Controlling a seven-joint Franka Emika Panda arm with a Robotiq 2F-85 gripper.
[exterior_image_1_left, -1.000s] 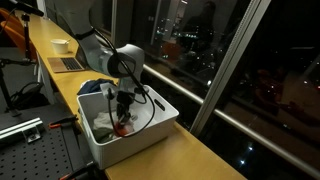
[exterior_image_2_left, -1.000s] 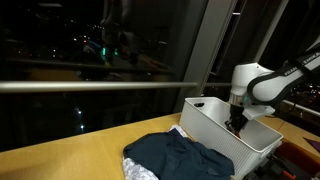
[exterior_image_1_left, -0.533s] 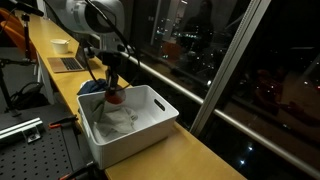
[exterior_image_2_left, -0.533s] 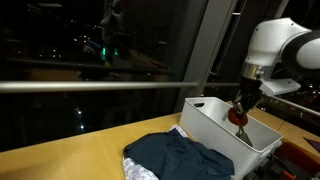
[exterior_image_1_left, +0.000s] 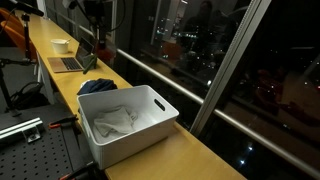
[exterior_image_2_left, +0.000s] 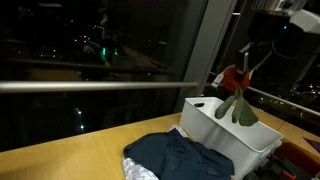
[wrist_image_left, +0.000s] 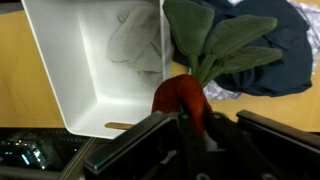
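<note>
Grip first: the end effector (exterior_image_2_left: 244, 66) is clamped narrowly on the red body of a plush radish (exterior_image_2_left: 236, 84). The toy hangs straight below it, with its long axis near vertical and its green leaves pointing down.

The radish is held clear above the white bin (exterior_image_2_left: 225, 135), touching nothing. In the wrist view its leaves (wrist_image_left: 215, 45) cross the bin's wall on the side facing the dark blue garment (wrist_image_left: 275, 40). That garment lies crumpled just beside the bin on the desk (exterior_image_2_left: 80, 155). Inside the bin, a pale cloth (wrist_image_left: 135, 40) is bunched toward one end.

The wooden desk runs along a tall window (exterior_image_1_left: 240, 60) with night outside. Well beyond the bin, a laptop (exterior_image_1_left: 68, 64) sits on the desk.
</note>
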